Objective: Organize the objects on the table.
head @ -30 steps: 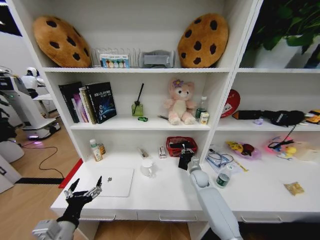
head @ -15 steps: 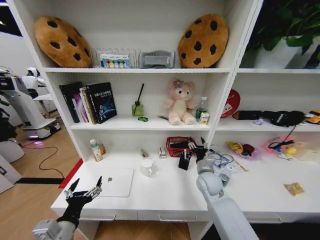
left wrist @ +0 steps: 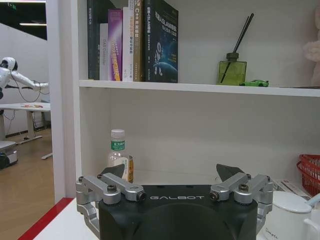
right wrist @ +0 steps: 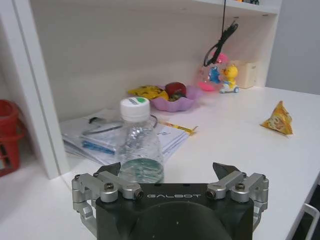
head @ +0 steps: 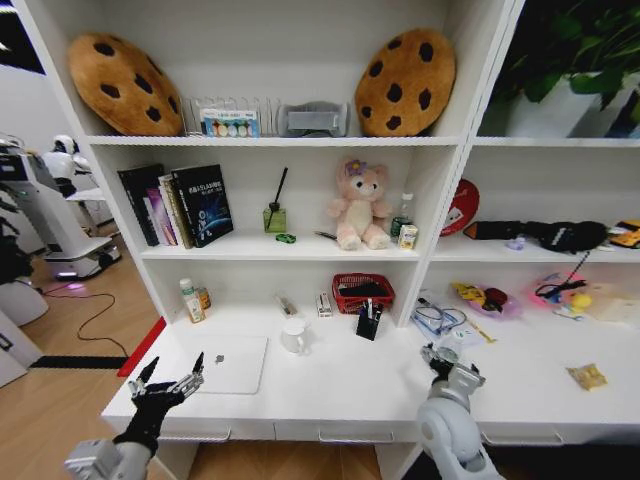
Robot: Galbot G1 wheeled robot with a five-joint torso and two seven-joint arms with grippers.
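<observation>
Your right gripper (right wrist: 169,172) hangs with fingers spread, and the bottle (right wrist: 139,142) stands upright just beyond them, left of the gap's centre, near the desk's (head: 330,390) front edge. The left gripper (head: 168,377), also spread, idles by the laptop (head: 222,363).

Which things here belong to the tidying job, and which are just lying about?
Part of the job:
- laptop on the table
- mug
- pen holder
- water bottle, in front of the open right tool
- open left tool, hovering by the laptop

Just lying about:
- plush bear
- cookie cushions
- books
- red basket
</observation>
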